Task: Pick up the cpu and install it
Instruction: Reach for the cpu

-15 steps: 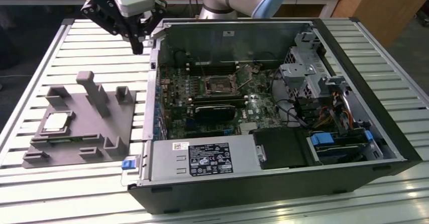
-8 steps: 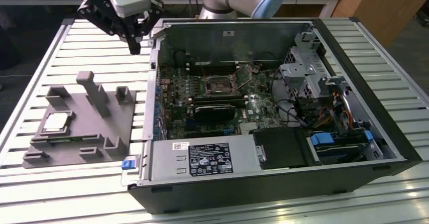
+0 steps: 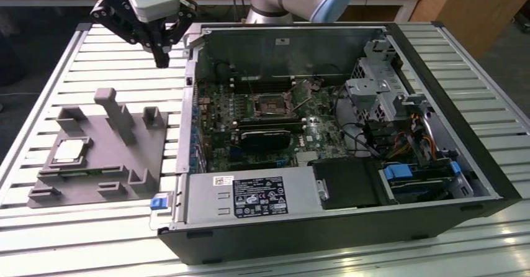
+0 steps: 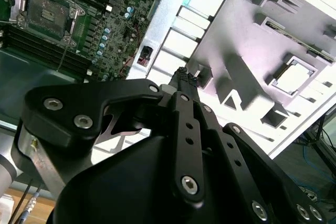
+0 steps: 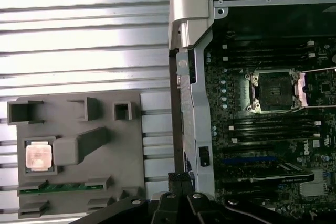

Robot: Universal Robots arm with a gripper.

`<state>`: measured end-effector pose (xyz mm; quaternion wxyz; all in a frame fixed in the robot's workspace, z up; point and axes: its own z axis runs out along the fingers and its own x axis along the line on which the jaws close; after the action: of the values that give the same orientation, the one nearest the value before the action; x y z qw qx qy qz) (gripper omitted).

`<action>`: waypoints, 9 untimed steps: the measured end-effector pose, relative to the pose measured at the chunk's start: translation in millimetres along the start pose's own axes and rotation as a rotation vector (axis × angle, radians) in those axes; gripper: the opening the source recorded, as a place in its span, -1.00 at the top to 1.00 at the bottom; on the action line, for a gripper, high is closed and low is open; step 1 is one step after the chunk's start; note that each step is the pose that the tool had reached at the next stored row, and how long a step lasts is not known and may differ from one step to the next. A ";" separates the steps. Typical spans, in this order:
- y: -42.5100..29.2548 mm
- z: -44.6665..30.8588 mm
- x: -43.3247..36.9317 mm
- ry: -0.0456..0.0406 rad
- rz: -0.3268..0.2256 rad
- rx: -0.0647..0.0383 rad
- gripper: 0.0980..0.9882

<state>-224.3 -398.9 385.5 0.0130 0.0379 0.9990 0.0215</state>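
Observation:
The cpu (image 3: 71, 151) is a small silvery square lying flat in a pocket of the grey fixture plate (image 3: 93, 179) at the exterior view's left; both wrist views show the cpu (image 5: 39, 157) (image 4: 294, 77) in that pocket. My gripper (image 3: 161, 58) hangs high over the slatted table, beyond the plate and beside the case's corner, well apart from the cpu. Its black fingers (image 4: 182, 77) are shut together, holding nothing. The motherboard's open socket (image 3: 272, 104) (image 5: 273, 92) sits inside the case with its frame lifted.
The open computer case (image 3: 331, 243) lies on its side across the middle and right of the slatted table (image 3: 116, 47). Upright blocks (image 3: 112, 112) rise from the fixture plate. A memory stick (image 5: 63, 186) lies in a slot of the plate.

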 end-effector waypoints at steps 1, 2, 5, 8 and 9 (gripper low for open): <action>-0.1 0.1 0.8 0.0000 0.000 0.000 0.98; -0.1 0.1 1.6 0.0000 0.000 0.000 0.98; -0.4 0.3 5.5 0.0000 0.000 0.000 0.98; -0.8 0.4 10.6 -0.0001 0.000 0.000 0.98; -1.0 0.5 12.7 0.0000 0.000 0.000 0.98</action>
<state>-237.1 -398.9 384.6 0.0130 0.0378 0.9990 0.0216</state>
